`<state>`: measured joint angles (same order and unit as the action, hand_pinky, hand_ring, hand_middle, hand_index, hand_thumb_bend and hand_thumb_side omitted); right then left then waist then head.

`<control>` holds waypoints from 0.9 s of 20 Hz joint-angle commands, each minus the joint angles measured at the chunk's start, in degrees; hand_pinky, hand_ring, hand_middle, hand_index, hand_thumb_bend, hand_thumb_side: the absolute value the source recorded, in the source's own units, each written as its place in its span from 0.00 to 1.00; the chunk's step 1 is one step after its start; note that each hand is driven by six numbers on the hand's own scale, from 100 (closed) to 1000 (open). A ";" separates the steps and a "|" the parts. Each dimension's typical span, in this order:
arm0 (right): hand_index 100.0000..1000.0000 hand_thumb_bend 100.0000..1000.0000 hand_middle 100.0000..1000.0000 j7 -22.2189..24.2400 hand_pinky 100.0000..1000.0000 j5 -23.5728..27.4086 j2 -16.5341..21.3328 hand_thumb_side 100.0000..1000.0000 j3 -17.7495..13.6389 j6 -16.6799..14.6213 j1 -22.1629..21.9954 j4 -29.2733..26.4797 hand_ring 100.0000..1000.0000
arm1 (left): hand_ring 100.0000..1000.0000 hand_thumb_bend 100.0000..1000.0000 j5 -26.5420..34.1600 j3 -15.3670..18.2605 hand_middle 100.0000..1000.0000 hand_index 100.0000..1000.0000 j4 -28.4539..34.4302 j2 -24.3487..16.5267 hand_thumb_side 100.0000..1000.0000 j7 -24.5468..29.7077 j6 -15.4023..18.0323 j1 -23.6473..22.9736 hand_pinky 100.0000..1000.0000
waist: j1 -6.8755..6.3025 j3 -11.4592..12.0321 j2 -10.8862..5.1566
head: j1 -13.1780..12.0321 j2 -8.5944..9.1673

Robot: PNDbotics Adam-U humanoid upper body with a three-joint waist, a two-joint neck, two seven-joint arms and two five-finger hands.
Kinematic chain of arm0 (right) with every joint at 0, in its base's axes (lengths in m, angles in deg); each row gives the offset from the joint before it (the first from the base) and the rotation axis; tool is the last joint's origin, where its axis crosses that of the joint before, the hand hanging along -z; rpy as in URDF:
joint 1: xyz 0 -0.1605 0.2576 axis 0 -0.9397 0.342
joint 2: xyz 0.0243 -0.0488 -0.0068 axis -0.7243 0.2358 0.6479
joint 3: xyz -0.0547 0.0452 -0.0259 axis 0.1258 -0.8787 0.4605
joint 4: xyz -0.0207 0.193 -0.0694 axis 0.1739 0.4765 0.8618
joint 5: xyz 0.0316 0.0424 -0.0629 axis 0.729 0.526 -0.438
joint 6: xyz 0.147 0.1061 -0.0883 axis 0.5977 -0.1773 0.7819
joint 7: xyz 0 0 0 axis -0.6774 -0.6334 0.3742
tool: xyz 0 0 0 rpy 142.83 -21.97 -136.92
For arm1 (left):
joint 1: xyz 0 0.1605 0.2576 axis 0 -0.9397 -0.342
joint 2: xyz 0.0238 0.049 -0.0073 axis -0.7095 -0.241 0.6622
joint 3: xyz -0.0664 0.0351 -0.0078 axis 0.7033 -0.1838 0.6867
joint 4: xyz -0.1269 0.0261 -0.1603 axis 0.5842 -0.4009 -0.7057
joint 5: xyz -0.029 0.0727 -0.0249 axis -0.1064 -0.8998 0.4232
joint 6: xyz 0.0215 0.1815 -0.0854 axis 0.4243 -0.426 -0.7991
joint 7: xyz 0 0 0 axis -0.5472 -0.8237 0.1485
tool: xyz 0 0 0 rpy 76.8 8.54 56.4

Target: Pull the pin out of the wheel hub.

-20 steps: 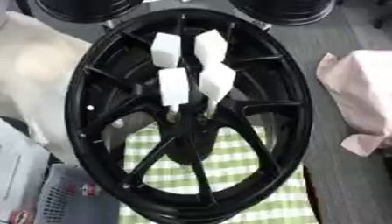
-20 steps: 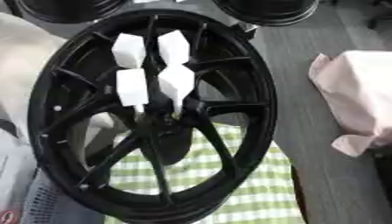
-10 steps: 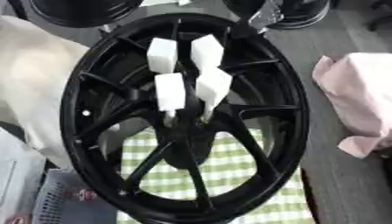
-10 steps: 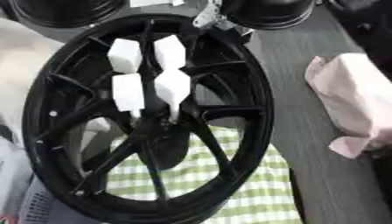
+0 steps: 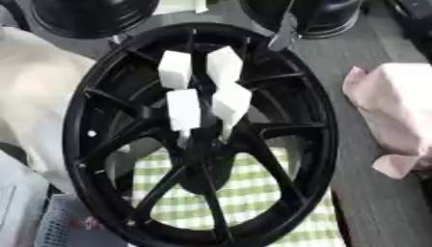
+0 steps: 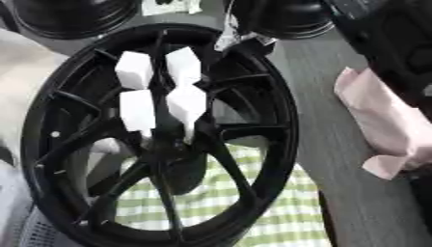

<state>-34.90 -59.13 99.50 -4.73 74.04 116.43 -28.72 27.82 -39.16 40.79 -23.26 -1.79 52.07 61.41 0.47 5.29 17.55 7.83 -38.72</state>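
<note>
The black spoked wheel hub [image 5: 101, 101] lies flat and fills the middle of both views. Several pins with white block tops stand bunched just above its centre, among them one at the lower left [image 5: 183, 110] and one at the lower right [image 5: 229, 103]. My right arm enters as a dark mass at the upper right. What seems to be my right hand [image 6: 229, 36], a silver and black part, hangs over the hub's far rim, apart from the pins. My left hand is nowhere in sight.
A green checked cloth [image 5: 253, 193] lies under the hub. A pink cloth [image 5: 392, 111] sits on the grey table [image 5: 380, 202] at the right, and a white cloth [image 5: 33, 96] at the left. Two black round objects [image 5: 88, 17] [image 5: 325, 17] stand behind. A grey basket [image 5: 59, 226] is at the lower left.
The camera has shifted a little. My right arm has come in from the upper right, and its silver end now reaches the hub's far rim. The pins stand as before.
</note>
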 commanded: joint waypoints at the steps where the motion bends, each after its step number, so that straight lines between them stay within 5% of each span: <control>1: 0.82 0.55 0.76 0.92 0.85 -0.18 0.28 0.11 -0.91 -0.28 1.55 0.54 0.79 | 0.78 0.88 -0.54 0.76 0.69 0.82 0.59 -0.96 0.61 -0.16 0.03 0.42 0.74 | -0.30 0.15 -0.88 | 0.23 0.31; 18: 0.81 0.57 0.74 1.46 0.83 1.82 -1.85 0.13 0.96 1.49 0.90 4.42 0.76 | 0.78 0.88 -0.37 0.85 0.69 0.82 0.12 -0.38 0.60 -0.37 0.00 1.11 0.74 | -0.04 0.66 -0.67 | 0.20 0.21</control>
<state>-33.33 -57.56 97.04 -3.31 75.17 116.51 -24.34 27.82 -39.15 40.46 -22.48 -1.94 52.01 61.90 0.57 5.84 17.72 8.14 -38.71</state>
